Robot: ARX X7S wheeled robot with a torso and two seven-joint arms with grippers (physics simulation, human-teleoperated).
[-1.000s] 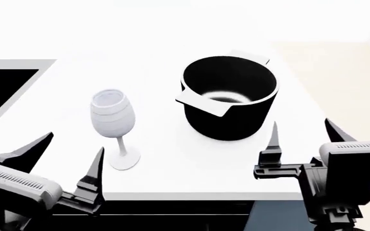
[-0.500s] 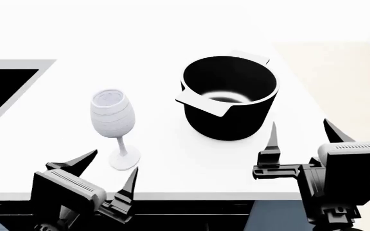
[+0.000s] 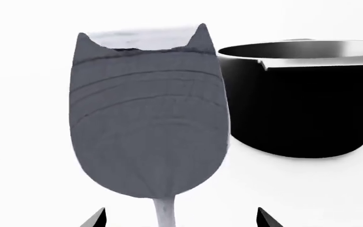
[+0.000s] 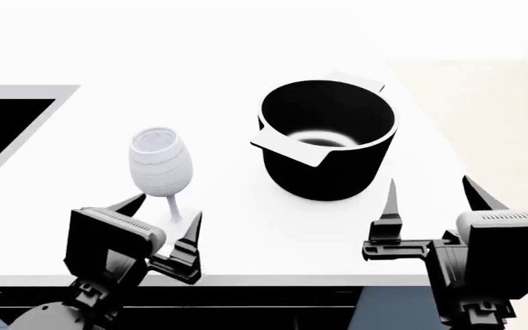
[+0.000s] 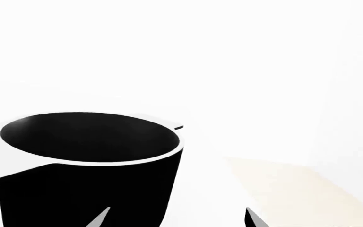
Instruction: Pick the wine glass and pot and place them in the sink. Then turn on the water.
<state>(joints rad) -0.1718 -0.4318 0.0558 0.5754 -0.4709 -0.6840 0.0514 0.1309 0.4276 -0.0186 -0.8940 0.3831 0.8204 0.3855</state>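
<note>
Left gripper (image 4: 161,218) spread wide, straddling the wine glass (image 4: 162,167) stem, no contact. Glass upright beside the pot (image 4: 326,141). Right gripper (image 4: 432,196) released, just short of pot.

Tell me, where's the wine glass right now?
In the head view the wine glass stands upright on the white counter, left of the pot, its stem between the open left gripper's fingers.

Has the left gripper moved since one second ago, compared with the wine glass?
Yes. In the head view the left gripper has moved right and forward toward the unmoved wine glass; its open fingers now flank the stem.
</note>
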